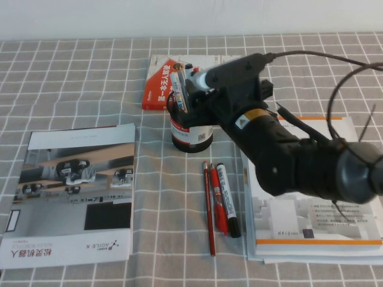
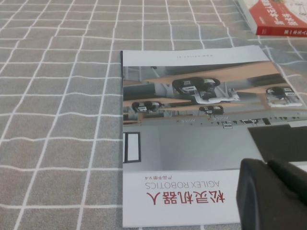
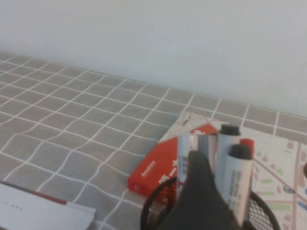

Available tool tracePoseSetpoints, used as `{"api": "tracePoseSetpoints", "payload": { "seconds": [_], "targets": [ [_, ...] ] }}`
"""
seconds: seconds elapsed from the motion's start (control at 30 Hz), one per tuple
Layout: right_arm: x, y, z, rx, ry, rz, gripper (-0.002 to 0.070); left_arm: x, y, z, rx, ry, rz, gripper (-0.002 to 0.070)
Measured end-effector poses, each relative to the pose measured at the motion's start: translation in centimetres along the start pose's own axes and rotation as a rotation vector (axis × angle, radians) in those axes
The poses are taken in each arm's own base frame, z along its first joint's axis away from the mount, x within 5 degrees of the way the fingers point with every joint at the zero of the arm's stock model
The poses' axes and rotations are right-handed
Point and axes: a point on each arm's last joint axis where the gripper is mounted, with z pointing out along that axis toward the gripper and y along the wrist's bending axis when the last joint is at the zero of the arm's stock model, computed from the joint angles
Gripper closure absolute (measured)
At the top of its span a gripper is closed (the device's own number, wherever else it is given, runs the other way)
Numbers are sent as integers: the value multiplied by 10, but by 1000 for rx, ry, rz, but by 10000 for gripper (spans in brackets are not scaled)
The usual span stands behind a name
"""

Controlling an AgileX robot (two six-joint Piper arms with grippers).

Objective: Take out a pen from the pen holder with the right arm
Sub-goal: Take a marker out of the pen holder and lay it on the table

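A black mesh pen holder stands at the table's middle back, with several grey markers upright in it. My right gripper hangs over the holder's top, open. In the right wrist view one dark finger sits beside a black-capped marker above the holder's rim; the other finger barely shows at the picture's edge. A red pencil, a red pen and a black marker lie on the cloth in front of the holder. My left gripper hovers shut over a brochure.
A red book lies behind the holder on the cloth. The robotics brochure lies front left. A stack of white books sits under my right arm at the right. A grey checked cloth covers the table.
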Motion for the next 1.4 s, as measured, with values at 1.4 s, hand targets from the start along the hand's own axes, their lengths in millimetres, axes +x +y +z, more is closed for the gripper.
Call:
{"api": "tracePoseSetpoints", "payload": {
  "seconds": [1.4],
  "targets": [
    [34,1,72,132,63,-36,269,0,0,0,0,0,0,678]
  ]
}}
